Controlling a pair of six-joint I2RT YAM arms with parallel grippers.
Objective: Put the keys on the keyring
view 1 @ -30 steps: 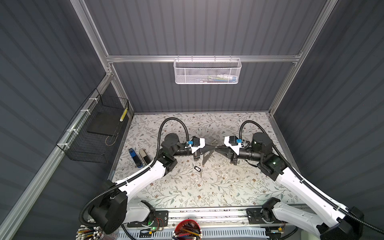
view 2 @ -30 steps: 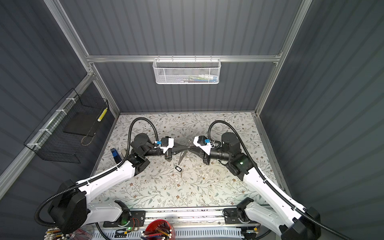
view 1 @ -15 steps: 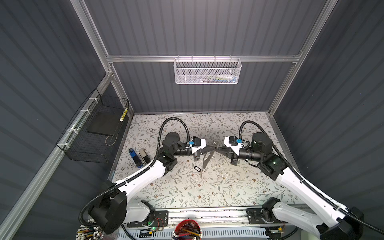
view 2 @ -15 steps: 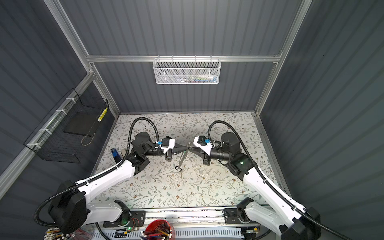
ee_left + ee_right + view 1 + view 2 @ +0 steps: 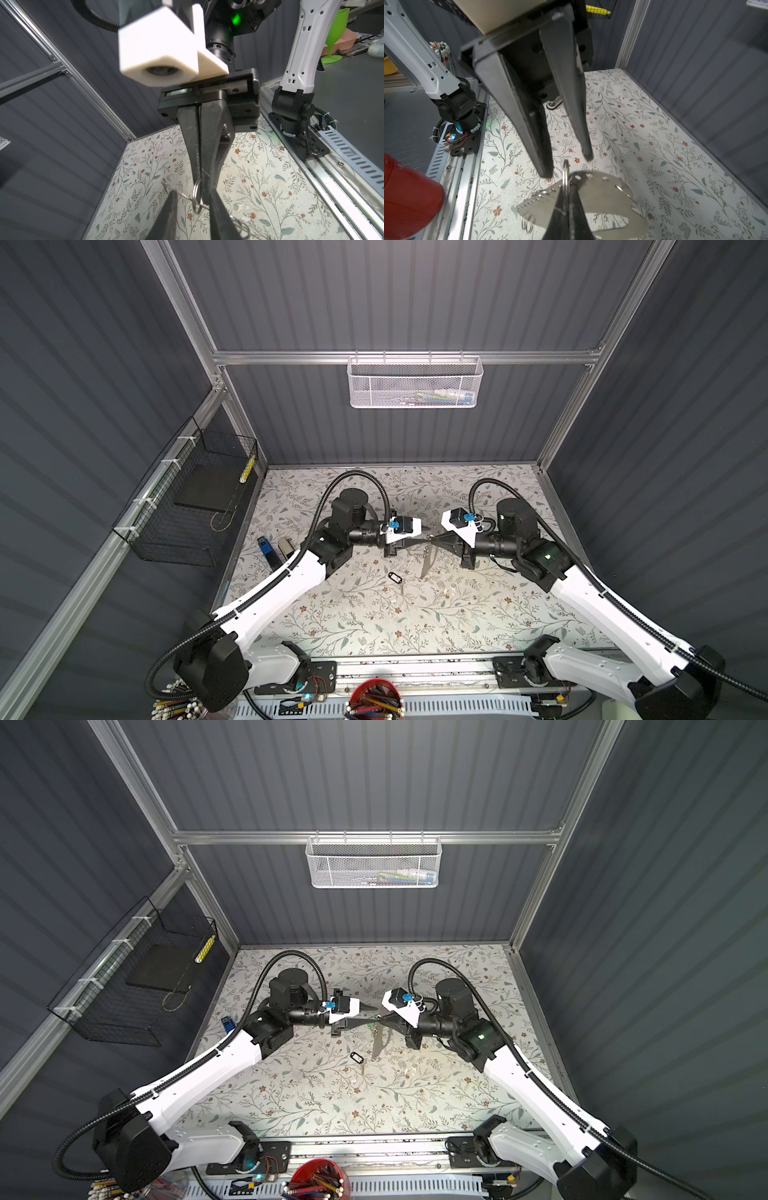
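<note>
The keyring (image 5: 604,195), a flat grey metal plate with an oval cutout and small wire loops, hangs above the table in both top views (image 5: 428,562). My right gripper (image 5: 566,188) is shut on a split ring (image 5: 565,172) at the plate's edge. Facing it tip to tip, my left gripper (image 5: 192,192) stands open, one finger on each side of that ring (image 5: 196,195). Nothing is clamped between its fingers (image 5: 546,170). One of the keys, with a black-rimmed clear tag (image 5: 395,577), lies on the table just left of the hanging plate.
A blue stapler (image 5: 266,549) and a grey stapler (image 5: 285,547) lie at the table's left edge. A black wire basket (image 5: 195,506) hangs on the left wall and a white mesh basket (image 5: 414,383) on the back wall. A red pencil cup (image 5: 376,697) stands at the front rail.
My left gripper, shut half a second ago, has opened at the ring. The right gripper has closed fully and still holds the keyring; neither arm has shifted much.
</note>
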